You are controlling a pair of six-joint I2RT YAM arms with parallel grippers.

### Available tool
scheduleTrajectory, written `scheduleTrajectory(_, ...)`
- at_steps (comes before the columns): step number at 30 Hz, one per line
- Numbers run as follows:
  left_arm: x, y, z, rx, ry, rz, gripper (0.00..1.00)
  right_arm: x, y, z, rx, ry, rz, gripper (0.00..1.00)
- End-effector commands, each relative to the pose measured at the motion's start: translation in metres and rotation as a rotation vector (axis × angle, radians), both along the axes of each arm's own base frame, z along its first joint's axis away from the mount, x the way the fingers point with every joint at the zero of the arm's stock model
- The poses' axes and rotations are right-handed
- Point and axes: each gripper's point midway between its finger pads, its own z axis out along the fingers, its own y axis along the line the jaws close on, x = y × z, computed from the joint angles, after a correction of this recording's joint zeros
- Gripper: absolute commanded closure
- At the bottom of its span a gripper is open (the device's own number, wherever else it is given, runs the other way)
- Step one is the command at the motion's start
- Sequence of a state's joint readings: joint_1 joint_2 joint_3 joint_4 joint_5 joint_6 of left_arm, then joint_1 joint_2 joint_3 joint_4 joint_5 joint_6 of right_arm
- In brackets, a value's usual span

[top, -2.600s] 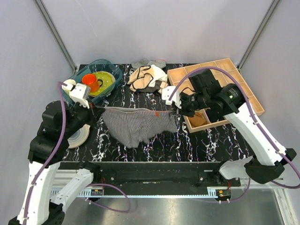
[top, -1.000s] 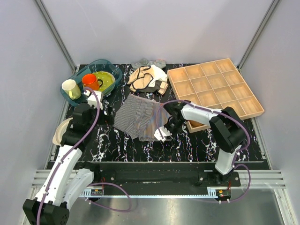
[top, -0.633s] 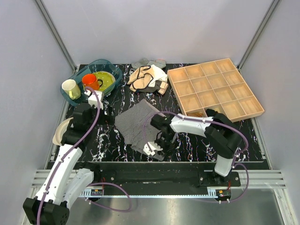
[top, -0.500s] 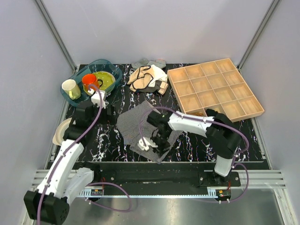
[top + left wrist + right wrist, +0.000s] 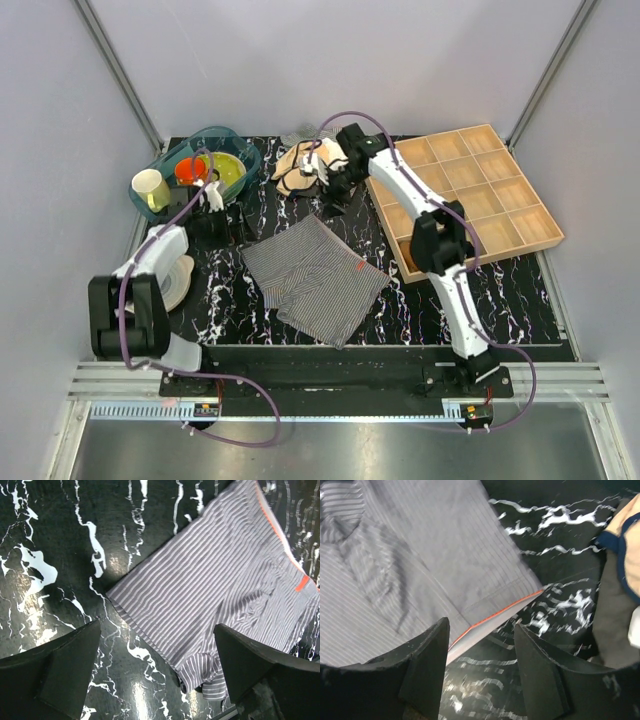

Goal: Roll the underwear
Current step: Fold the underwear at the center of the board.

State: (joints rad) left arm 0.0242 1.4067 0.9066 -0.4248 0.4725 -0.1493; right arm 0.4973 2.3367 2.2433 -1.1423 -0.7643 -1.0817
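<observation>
**Top view:** the grey-and-white pinstriped boxer shorts (image 5: 315, 275) lie spread flat mid-table on the black marble-pattern tabletop (image 5: 470, 300), turned diagonally, w/ the small red mark (image 5: 358, 268) on the right side. The left gripper (image 5: 213, 197) is beside the blue plastic basin (image 5: 165, 160). The right gripper (image 5: 330, 185) is at the far edge, just beside the beige-and-white garment w/ black trim (image 5: 305, 165). Neither touches the shorts.

Risk: the right claw sits closer to the wrong garment, so a careless drop could snag it.

**Left wrist:** the left claw (image 5: 156, 630) is spread wide and empty, above the shorts' (image 5: 220, 600) corner. There are wrinkles near the leg opening.

Risk: rolling over the creases could give a lumpy, skewed roll.

**Right wrist:** the right claw (image 5: 481, 627) has its fingers apart w/ nothing between them, over the orange-trimmed hem (image 5: 495, 614). The beige garment (image 5: 625, 545) is close on the right.

Risk: pinching only the top layer, or the fabric sliding on the slick surface, could make the roll come loose.
</observation>
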Motion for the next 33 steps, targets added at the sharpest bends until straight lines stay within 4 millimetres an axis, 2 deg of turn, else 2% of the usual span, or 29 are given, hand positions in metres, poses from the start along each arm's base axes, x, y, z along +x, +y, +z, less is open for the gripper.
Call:
scheduleTrajectory(1, 0.022, 0.002, 0.002, -0.018, 0.011, 0.0, 0.01, 0.009, 0.027, -0.001, -0.008, 0.152, -0.118, 0.37)
scheduleTrajectory(2, 0.024, 0.005, -0.01, -0.004, 0.046, 0.01, 0.01, 0.013, 0.029, -0.003, -0.001, 0.16, -0.131, 0.37)
scheduleTrajectory(3, 0.029, 0.006, -0.011, 0.006, 0.046, 0.01, 0.01, 0.021, 0.033, -0.006, 0.016, 0.145, -0.146, 0.36)
scheduleTrajectory(5, 0.032, 0.009, -0.021, 0.025, 0.079, 0.018, 0.03, 0.026, 0.034, -0.009, 0.029, 0.175, -0.19, 0.35)
scheduleTrajectory(6, 0.032, 0.009, -0.031, 0.027, 0.11, 0.016, 0.06, 0.036, 0.036, -0.003, 0.06, 0.143, -0.205, 0.34)
scheduleTrajectory(7, 0.034, 0.008, -0.031, 0.02, 0.115, 0.008, 0.11, 0.035, 0.036, -0.01, 0.053, 0.173, -0.223, 0.33)
scheduleTrajectory(8, 0.032, 0.007, -0.034, 0.024, 0.129, 0.004, 0.19, 0.035, 0.036, -0.01, 0.062, 0.174, -0.221, 0.33)
scheduleTrajectory(11, 0.029, 0.01, -0.045, 0.043, 0.165, 0.008, 0.25, 0.04, 0.038, -0.015, 0.064, 0.192, -0.254, 0.33)
scheduleTrajectory(12, 0.029, 0.01, -0.048, 0.045, 0.176, 0.006, 0.33, 0.041, 0.04, -0.024, 0.06, 0.22, -0.277, 0.33)
scheduleTrajectory(14, 0.027, 0.01, -0.056, 0.043, 0.209, -0.002, 0.35, 0.046, 0.042, -0.03, 0.052, 0.233, -0.303, 0.34)
scheduleTrajectory(15, 0.025, 0.009, -0.059, 0.044, 0.22, -0.007, 0.37, 0.048, 0.041, -0.043, 0.035, 0.263, -0.334, 0.35)
scheduleTrajectory(22, 0.024, 0.014, -0.068, 0.081, 0.245, -0.001, 0.38, 0.072, 0.041, -0.065, 0.006, 0.211, -0.415, 0.35)
scheduleTrajectory(27, 0.023, 0.014, -0.074, 0.089, 0.262, -0.005, 0.4, 0.079, 0.04, -0.077, -0.012, 0.183, -0.426, 0.35)
scheduleTrajectory(33, 0.02, 0.012, -0.081, 0.082, 0.287, -0.016, 0.51, 0.08, 0.04, -0.089, -0.021, 0.182, -0.419, 0.36)
